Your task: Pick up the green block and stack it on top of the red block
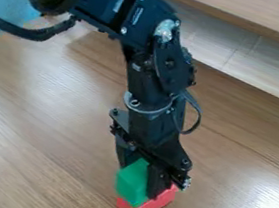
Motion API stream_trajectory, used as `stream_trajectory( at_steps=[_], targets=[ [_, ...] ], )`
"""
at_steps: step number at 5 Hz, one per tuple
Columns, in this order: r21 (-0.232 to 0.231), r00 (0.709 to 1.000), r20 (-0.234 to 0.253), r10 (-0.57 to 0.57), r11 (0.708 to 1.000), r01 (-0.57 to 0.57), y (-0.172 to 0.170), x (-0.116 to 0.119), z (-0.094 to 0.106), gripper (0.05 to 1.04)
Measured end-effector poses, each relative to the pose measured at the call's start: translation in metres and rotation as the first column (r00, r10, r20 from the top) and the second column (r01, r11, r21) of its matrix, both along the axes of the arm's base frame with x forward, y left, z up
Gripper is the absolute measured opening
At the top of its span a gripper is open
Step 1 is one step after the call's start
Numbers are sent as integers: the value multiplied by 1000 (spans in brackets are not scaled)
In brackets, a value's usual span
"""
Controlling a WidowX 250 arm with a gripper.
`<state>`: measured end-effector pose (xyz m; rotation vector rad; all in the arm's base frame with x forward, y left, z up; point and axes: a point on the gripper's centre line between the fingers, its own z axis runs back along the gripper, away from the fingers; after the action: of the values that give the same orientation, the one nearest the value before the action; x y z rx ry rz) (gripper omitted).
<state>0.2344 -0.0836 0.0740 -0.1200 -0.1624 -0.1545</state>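
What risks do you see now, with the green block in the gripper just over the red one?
The green block looks gripped above one end of the red block, so if let go there it might sit off-centre and tip. The gripper's near fingertip is right by the red block's top and could push it along the table. I cannot tell whether the blocks touch; if they do, lowering more may press them together too hard.

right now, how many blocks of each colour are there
green block: 1
red block: 1
total: 2
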Motion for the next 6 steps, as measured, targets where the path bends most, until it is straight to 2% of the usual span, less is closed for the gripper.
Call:
stream_trajectory(
  at_steps=[1,2,3,4,6],
  targets=[
    [8,1000,-9,-3,1000,3,1,0,-3,692],
    [19,999,-30,-19,1000,19,1,-1,-8,948],
    [19,999,-26,-23,1000,24,-1,-2,-8,1003],
    [24,999,-28,-31,999,31,-1,-2,-8,999],
    [-17,1000,20,-18,1000,18,-4,7,17,999]
  ],
)
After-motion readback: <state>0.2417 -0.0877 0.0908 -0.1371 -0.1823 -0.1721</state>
